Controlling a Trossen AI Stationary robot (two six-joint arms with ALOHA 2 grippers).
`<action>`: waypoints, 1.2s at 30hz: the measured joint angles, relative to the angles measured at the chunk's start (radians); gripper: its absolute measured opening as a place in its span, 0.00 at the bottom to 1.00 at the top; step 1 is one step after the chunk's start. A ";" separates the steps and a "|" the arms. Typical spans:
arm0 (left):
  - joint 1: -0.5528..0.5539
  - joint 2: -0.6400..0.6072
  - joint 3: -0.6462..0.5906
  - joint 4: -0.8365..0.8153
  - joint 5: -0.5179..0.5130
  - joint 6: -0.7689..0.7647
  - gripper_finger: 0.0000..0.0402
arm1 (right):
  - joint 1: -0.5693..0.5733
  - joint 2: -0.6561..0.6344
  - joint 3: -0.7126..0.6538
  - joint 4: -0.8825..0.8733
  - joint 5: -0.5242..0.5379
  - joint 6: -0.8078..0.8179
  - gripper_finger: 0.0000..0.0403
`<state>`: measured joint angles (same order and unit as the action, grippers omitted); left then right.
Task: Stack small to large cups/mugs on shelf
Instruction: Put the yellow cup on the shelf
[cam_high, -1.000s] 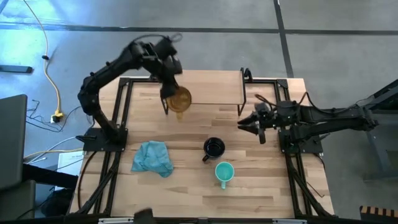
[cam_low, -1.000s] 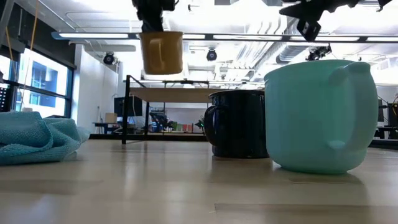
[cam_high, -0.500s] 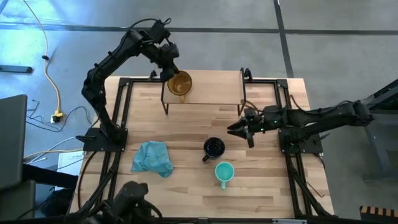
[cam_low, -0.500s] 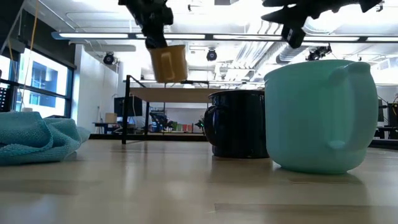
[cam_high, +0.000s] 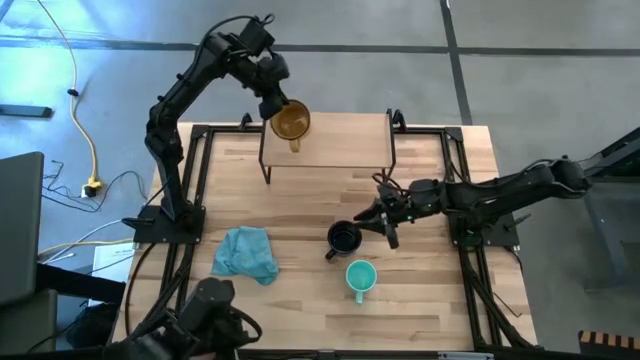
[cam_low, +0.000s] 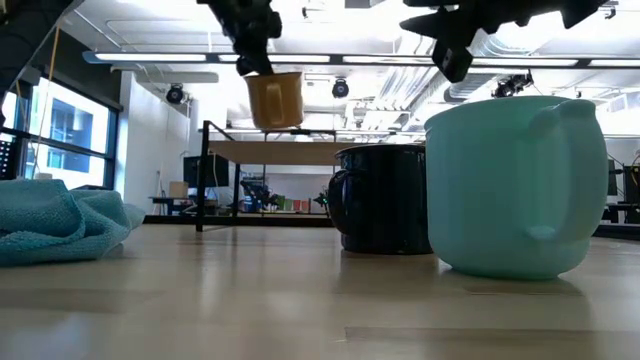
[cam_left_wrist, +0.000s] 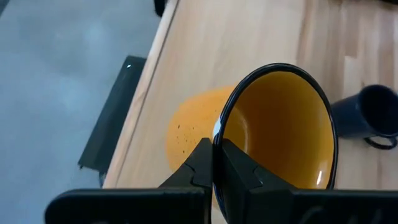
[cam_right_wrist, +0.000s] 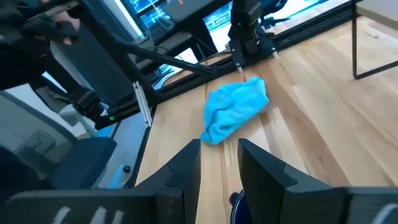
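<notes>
My left gripper (cam_high: 274, 103) is shut on the amber-yellow mug (cam_high: 291, 123), which is up in the air over the left part of the shelf (cam_high: 340, 142). In the low view the mug (cam_low: 275, 100) hangs a little above the shelf board (cam_low: 290, 152). The black mug (cam_high: 344, 238) and the teal mug (cam_high: 360, 277) stand upright on the table's near middle. My right gripper (cam_high: 379, 217) is open, just right of the black mug and above it, touching nothing. My left gripper pinches the amber mug's rim (cam_left_wrist: 217, 132), one finger (cam_left_wrist: 239, 171) inside the mug and the other (cam_left_wrist: 198, 168) outside the wall. The fingers come from above, slanting down. The mug is lifted clear above the shelf and hangs slightly tilted below the fingers.
A crumpled blue cloth (cam_high: 246, 253) lies on the table's near left, also seen past my right fingers as a blue heap (cam_right_wrist: 236, 109). The shelf's thin black legs (cam_high: 266, 170) stand at the far middle. Black frame rails (cam_high: 195, 180) run along both table sides.
My left gripper has carried the amber mug up and toward the far edge, from in front of the shelf to over its left part, tipping it slightly. My right gripper has moved left and toward the near edge, nearing the black mug.
</notes>
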<state>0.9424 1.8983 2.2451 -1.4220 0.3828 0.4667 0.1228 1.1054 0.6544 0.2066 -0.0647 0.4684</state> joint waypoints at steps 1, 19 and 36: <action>0.000 0.002 0.001 -0.007 -0.016 0.000 0.00 | 0.003 -0.001 0.000 0.004 0.000 -0.002 0.24; -0.008 0.019 0.000 -0.041 -0.036 -0.018 0.00 | 0.004 -0.028 0.000 0.001 -0.022 -0.050 0.24; -0.018 0.081 0.001 -0.043 -0.045 0.036 0.00 | 0.004 -0.028 0.000 0.001 -0.022 -0.047 0.24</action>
<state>0.9245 1.9797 2.2459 -1.4654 0.3374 0.5023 0.1272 1.0775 0.6544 0.2081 -0.0868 0.4215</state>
